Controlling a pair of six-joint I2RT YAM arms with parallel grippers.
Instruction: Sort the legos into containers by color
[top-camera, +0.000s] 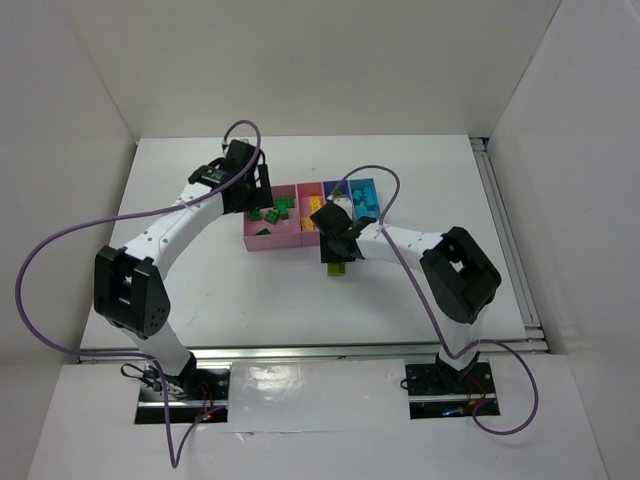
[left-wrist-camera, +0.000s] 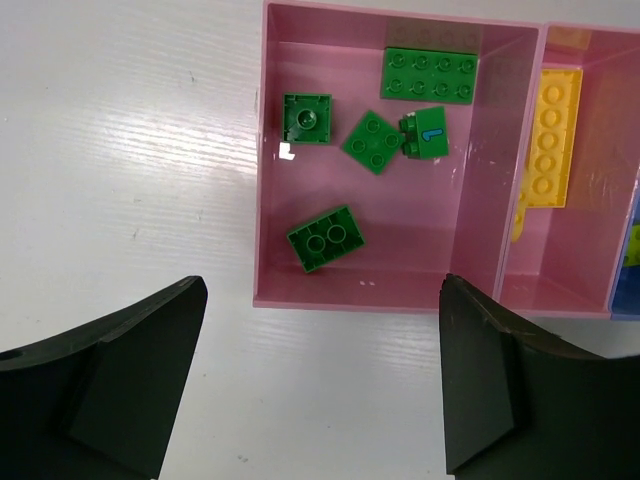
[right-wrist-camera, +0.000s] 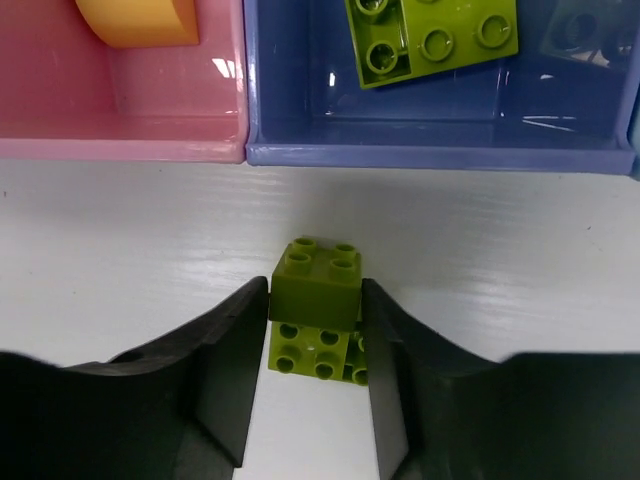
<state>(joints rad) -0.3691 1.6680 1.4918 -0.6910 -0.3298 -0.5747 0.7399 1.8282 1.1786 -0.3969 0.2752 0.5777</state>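
The tray (top-camera: 262, 238) holds four joined compartments. Several dark green legos (left-wrist-camera: 325, 238) lie in the left pink compartment (left-wrist-camera: 262, 180). A yellow lego (left-wrist-camera: 553, 135) lies in the second pink one (right-wrist-camera: 120, 95). A lime lego (right-wrist-camera: 432, 35) lies in the purple-blue compartment (right-wrist-camera: 440, 155). Cyan legos (top-camera: 364, 201) lie in the light blue one. My right gripper (right-wrist-camera: 315, 300) is shut on a lime green lego (right-wrist-camera: 315, 283), just in front of the tray and over more lime legos (right-wrist-camera: 308, 352) on the table. My left gripper (left-wrist-camera: 322, 335) is open and empty before the tray's left pink compartment.
White walls enclose the table (top-camera: 200, 290) on three sides. A purple cable (top-camera: 60, 250) loops off the left arm, and another (top-camera: 400, 265) crosses the right arm. A rail (top-camera: 510, 240) runs along the right edge of the table.
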